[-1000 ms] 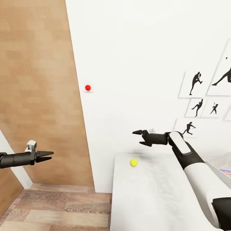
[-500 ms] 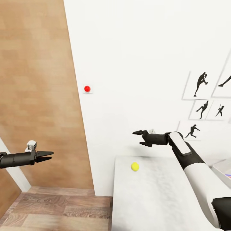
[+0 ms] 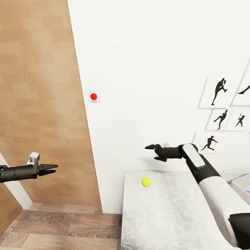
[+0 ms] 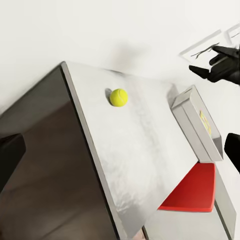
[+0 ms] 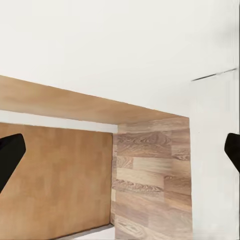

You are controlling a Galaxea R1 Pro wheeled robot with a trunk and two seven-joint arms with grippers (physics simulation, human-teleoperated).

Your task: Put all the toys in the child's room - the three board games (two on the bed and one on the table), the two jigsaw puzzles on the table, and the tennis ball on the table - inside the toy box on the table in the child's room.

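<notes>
I am parked at the near corner of the table, whose light grey top runs forward to the white wall, its left edge dropping straight to the wood-plank floor. That floor strip, between the table and the wooden door, is free room on my left side. My left gripper hangs over it, well apart from the table, its 2 fingers spread wide apart and holding nothing. My right gripper floats above the far end of the table, close to the wall, jaws spread wide and empty. The tennis ball is a small bright yellow-green sphere resting on the tabletop near the far left corner, below and a little nearer to me than the right gripper, touching nothing else. At the right edge of my head view I get a sliver of the toy box; the left wrist camera gives me its grey sloping side, a red chair beyond the table and the glossy dark side panel.
</notes>
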